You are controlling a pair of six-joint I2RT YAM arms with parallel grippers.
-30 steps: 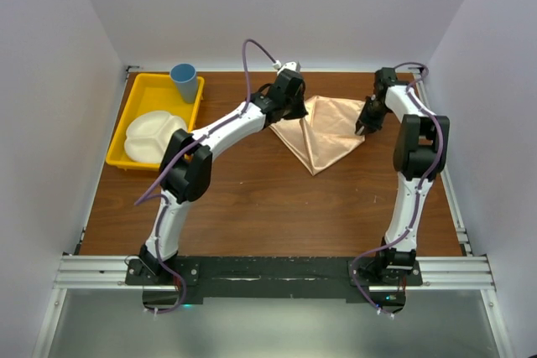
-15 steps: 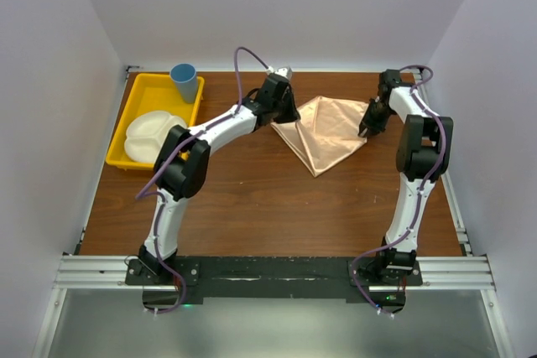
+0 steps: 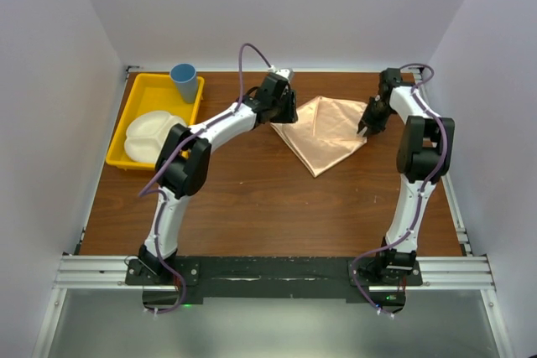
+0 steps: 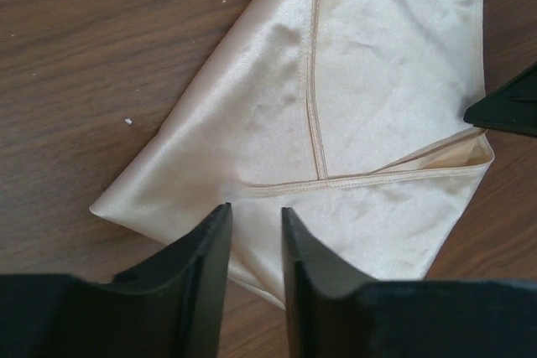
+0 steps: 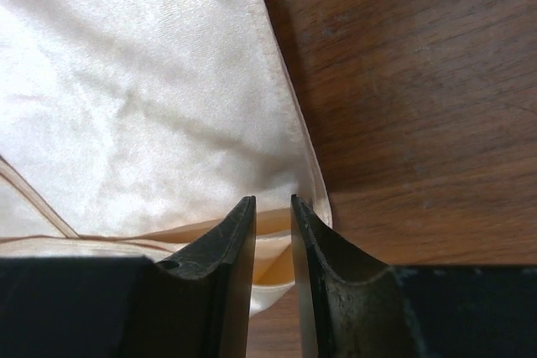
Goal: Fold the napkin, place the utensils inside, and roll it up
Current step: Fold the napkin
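The peach-orange napkin (image 3: 323, 132) lies folded into a rough four-sided shape on the brown table, its hemmed edges crossing near the middle (image 4: 352, 123). My left gripper (image 3: 284, 115) hovers over the napkin's left corner; its jaws (image 4: 256, 207) stand open with a clear gap and nothing between them. My right gripper (image 3: 366, 127) is at the napkin's right corner, where the layers (image 5: 126, 98) part slightly. Its jaws (image 5: 273, 199) stand a little apart over that folded edge. The tip of the right gripper shows at the left wrist view's right edge (image 4: 508, 111). The utensils are out of view.
A yellow tray (image 3: 143, 90) sits at the back left, holding a white divided plate (image 3: 151, 136) and a blue cup (image 3: 185, 81). Pale walls close in the table on three sides. Bare brown wood lies in front of the napkin.
My left gripper went from shut to open, letting go of the napkin's left corner. The raised cloth has settled flat. The right gripper has barely moved.
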